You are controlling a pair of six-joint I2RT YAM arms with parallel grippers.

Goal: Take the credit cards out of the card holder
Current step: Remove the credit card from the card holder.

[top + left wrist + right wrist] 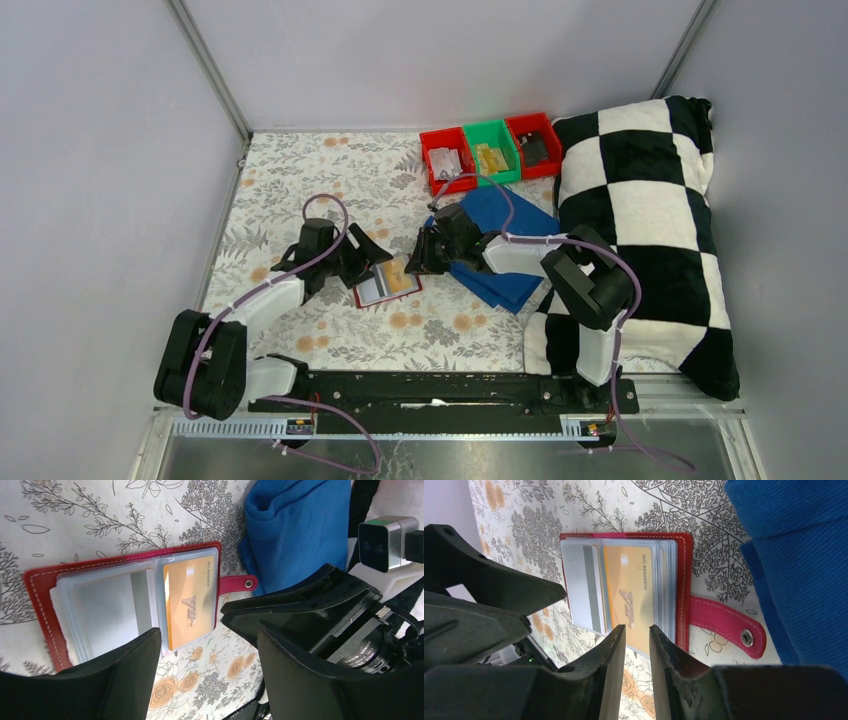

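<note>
The red card holder [388, 285] lies open on the flowered cloth between my two grippers. Its clear slots show a tan-yellow card [190, 600] [631, 597] and a pale card with a grey stripe [107, 612] [581, 587]. No dark grey card shows. The red strap tab [724, 625] points toward the blue cloth. My left gripper [210, 675] is open wide and empty at the holder's edge, one finger [125, 680] over the corner by the pale card. My right gripper [637, 635] is narrowly open, its tips just over the tan card's near edge, nothing clamped.
A folded blue cloth [505, 245] lies right of the holder, under the right arm. Two red bins [447, 160] [535, 140] and a green bin [492, 150] with small items stand at the back. A black-and-white checked pillow [640, 220] fills the right side.
</note>
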